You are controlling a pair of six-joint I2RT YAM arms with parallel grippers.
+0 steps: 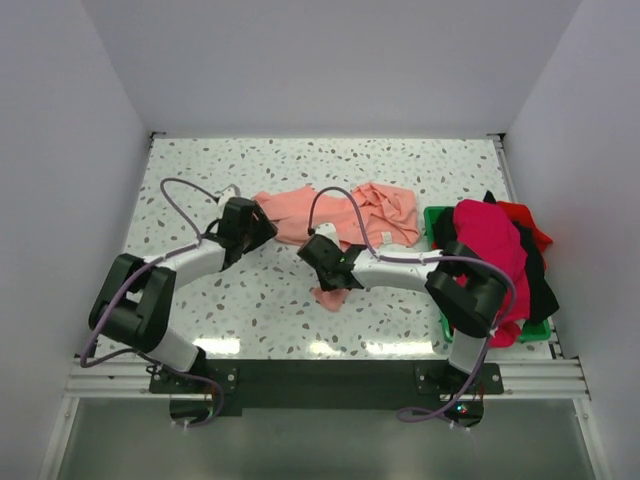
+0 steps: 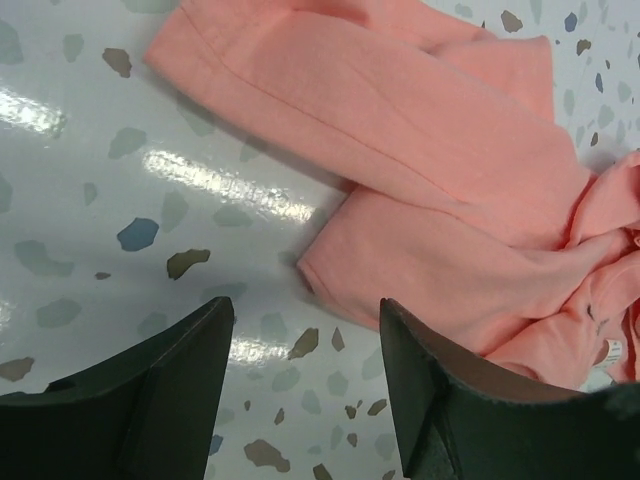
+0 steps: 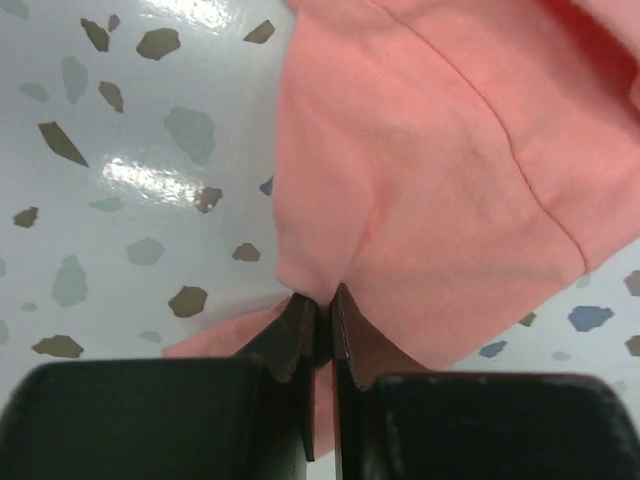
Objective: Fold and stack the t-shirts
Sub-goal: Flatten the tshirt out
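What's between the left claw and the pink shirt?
Just bare speckled tabletop, shown in the left wrist view, between the open left gripper and the salmon-pink t-shirt.

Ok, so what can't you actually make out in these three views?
Top view: green tray mostly buried under the shirt pile and the right arm; the number of shirts in it is uncountable.
Right wrist view: pink shirt runs off the top and right edges; which part the right gripper pinches is unclear.
Left wrist view: the same shirt is cut off top and right; the left gripper shows only its fingers.
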